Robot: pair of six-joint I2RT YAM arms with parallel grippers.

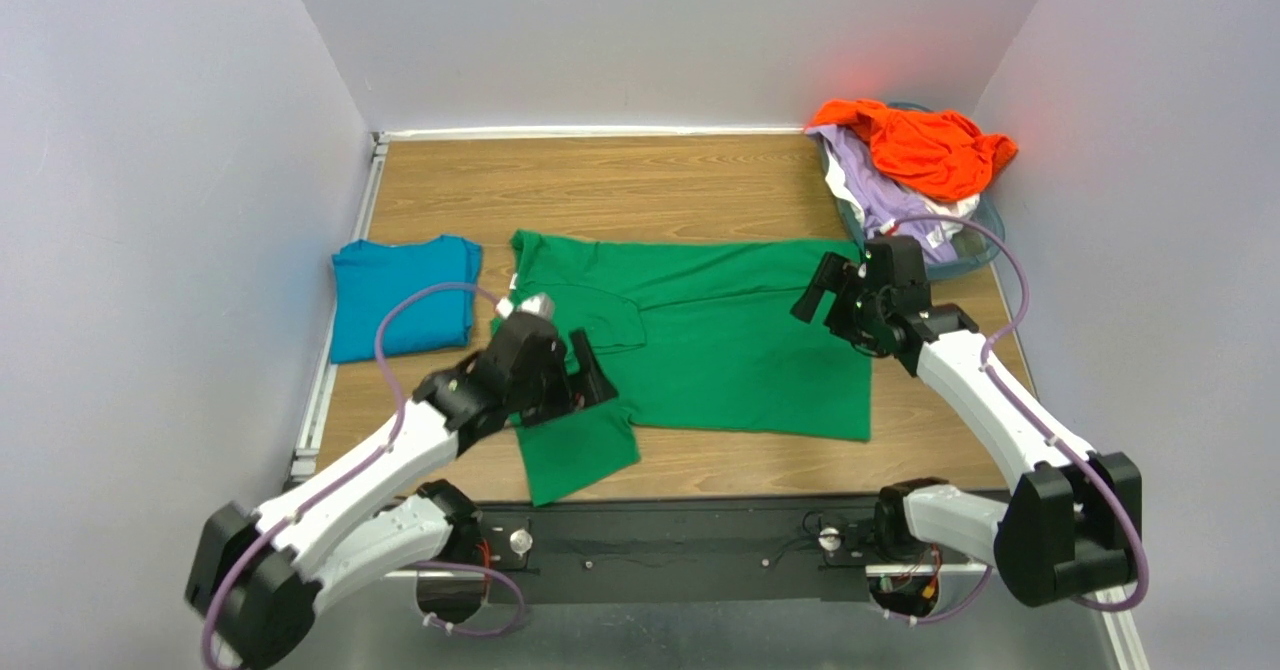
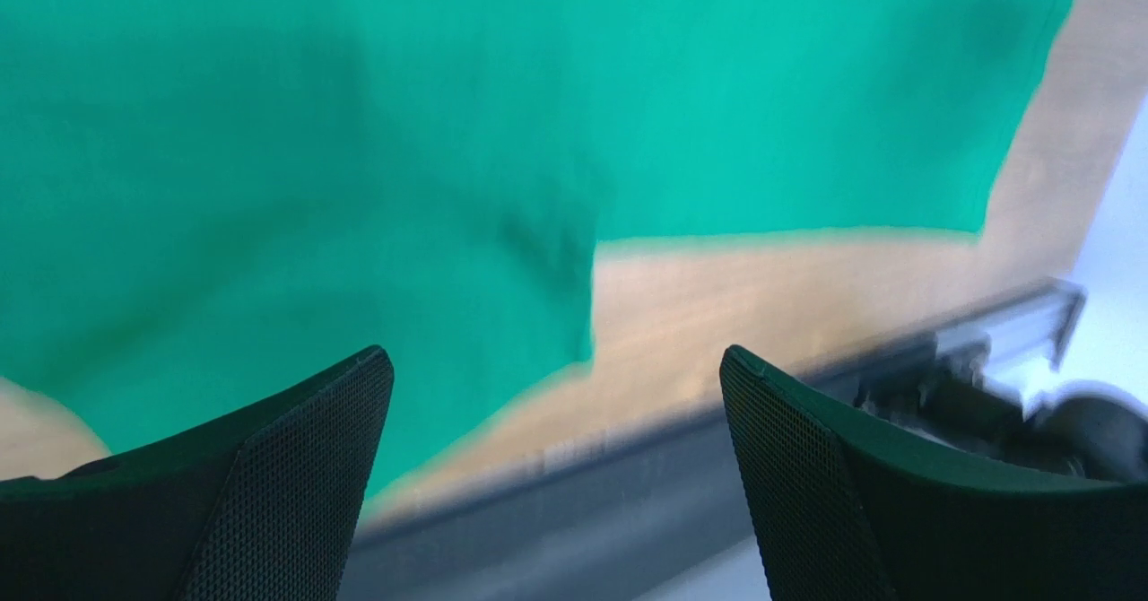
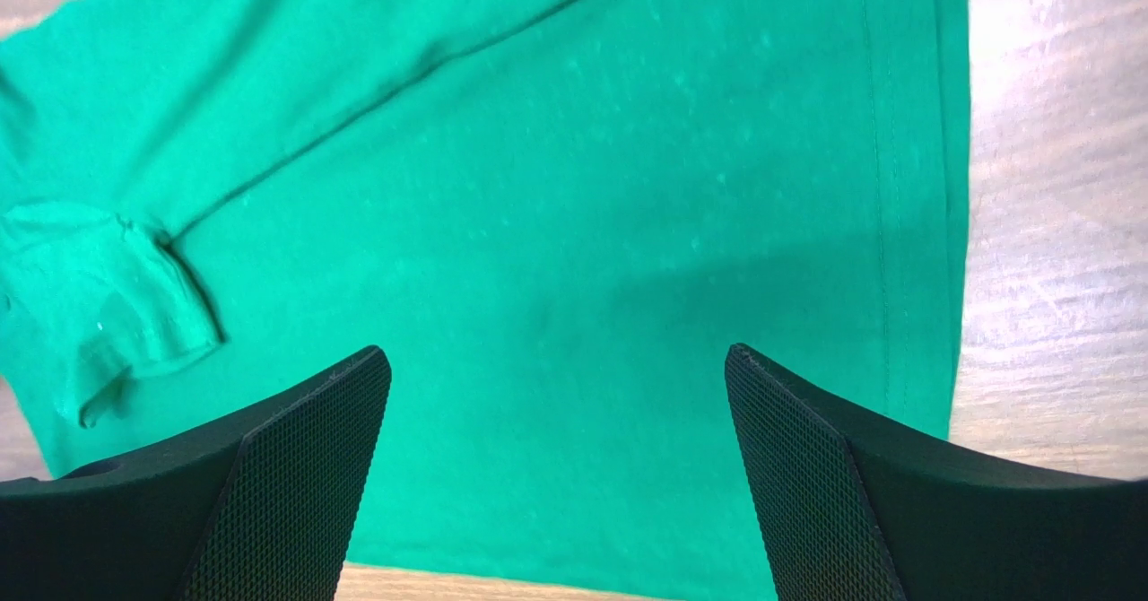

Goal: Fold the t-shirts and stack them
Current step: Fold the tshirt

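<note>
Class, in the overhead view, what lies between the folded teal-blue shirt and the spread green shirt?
A narrow strip of bare wooden table, crossed by the left arm's lilac cable; the top view shows it.

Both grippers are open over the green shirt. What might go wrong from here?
The near sleeve of the green shirt sticks out unfolded; the left gripper may pinch only one layer and skew the fold. Dragging the cloth leftward could rumple the folded teal shirt close beside it.
</note>
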